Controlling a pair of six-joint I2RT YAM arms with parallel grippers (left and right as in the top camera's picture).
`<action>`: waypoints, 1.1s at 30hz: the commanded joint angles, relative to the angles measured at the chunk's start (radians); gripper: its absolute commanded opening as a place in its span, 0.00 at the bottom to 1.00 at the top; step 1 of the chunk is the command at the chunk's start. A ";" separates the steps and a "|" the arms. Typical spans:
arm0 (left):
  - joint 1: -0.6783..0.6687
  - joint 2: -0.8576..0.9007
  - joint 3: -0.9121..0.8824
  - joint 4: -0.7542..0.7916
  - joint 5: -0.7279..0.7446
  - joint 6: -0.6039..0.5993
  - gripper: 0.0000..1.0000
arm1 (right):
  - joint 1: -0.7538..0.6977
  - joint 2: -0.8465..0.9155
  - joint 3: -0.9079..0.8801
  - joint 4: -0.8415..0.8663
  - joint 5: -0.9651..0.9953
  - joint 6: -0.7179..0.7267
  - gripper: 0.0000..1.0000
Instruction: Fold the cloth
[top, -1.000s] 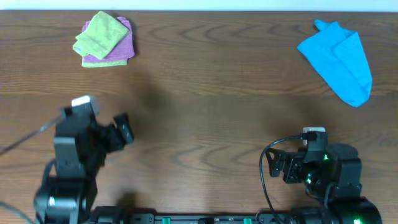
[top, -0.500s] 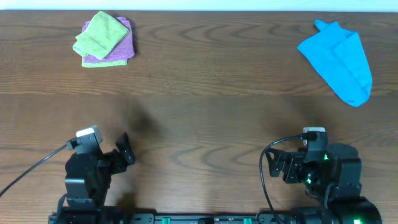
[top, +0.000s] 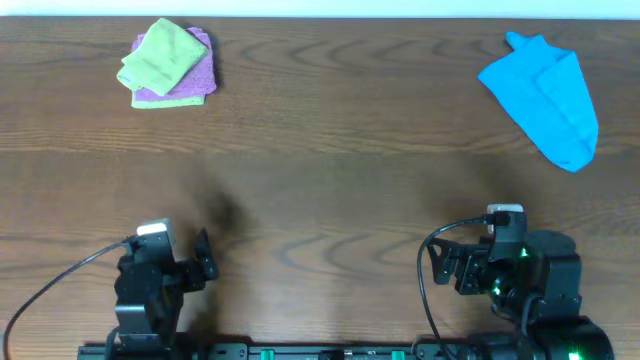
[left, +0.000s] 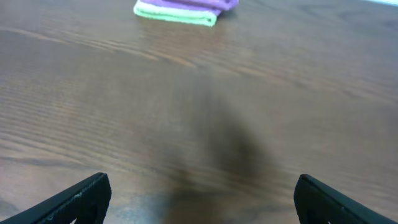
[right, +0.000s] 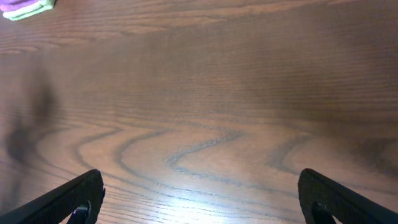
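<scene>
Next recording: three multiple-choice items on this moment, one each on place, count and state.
1. Where does the yellow-green cloth lie?
A. folded on the purple cloth, far left
B. spread flat in the middle
C. hanging off the near edge

2. How many cloths are on the table?
A. two
B. three
C. four

3. How do the left hand and right hand stand?
A. both open, empty
B. both shut on cloth
C. one open, one shut

1 A, overhead shows it atop the purple one; 2 C, yellow-green, purple, a green one beneath and the blue cloth; 3 A, wrist views show fingers wide apart, nothing between.
</scene>
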 joint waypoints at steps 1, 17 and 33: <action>0.007 -0.035 -0.039 -0.002 -0.018 0.030 0.95 | -0.010 -0.006 -0.005 -0.001 0.004 0.011 0.99; 0.034 -0.117 -0.096 -0.084 -0.080 0.082 0.95 | -0.010 -0.006 -0.005 -0.001 0.004 0.011 1.00; 0.032 -0.154 -0.162 -0.101 -0.102 0.082 0.95 | -0.010 -0.006 -0.005 -0.001 0.004 0.011 0.99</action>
